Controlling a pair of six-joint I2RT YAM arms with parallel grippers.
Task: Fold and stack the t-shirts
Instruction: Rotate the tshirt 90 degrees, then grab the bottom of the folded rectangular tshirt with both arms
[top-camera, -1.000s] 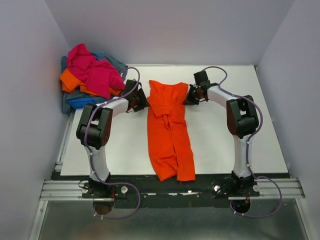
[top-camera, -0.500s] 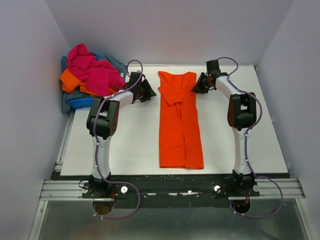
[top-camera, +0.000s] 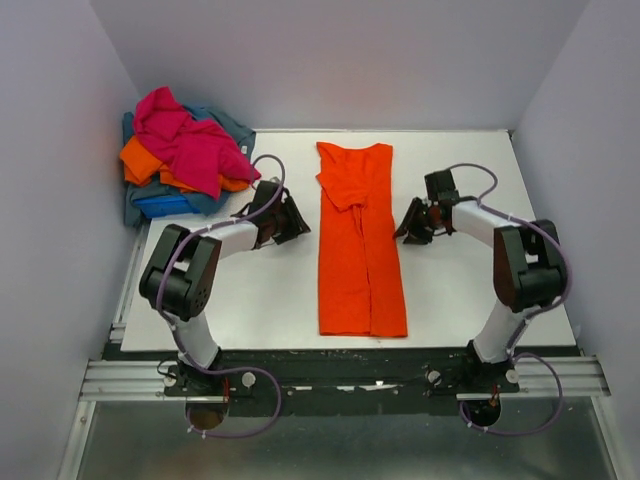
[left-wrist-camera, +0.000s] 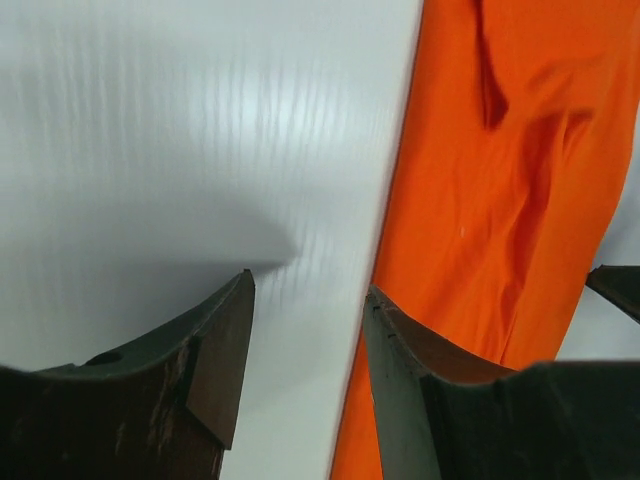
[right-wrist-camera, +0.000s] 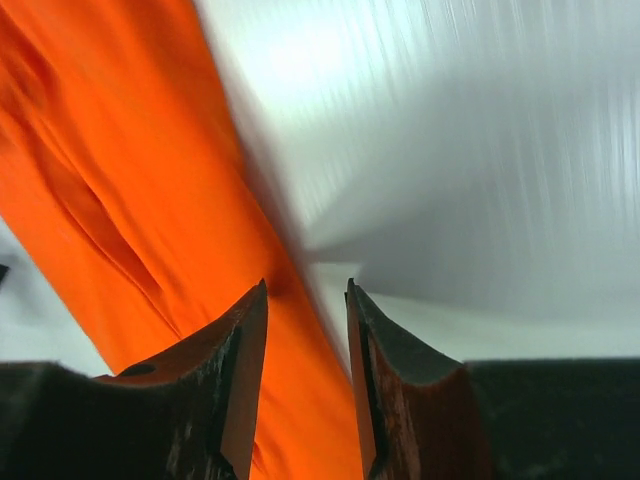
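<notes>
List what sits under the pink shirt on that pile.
Under the pink shirt a crumpled orange shirt pokes out, with a grey-blue one and a royal blue bin lower down. Anything else beneath is covered.

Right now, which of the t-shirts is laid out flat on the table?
The bright orange t-shirt, folded into a long strip mid-table; the others lie crumpled in the far-left pile.

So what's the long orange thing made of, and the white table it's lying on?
The orange t-shirt looks like soft, thin cloth with a dull, non-shiny finish: it lies limp and flat, with creases and folded-over edges. The table looks hard and smooth, maybe plastic or painted board. Up close it shows faint fine stripes and a soft gleam, but its exact material can't be told.
</notes>
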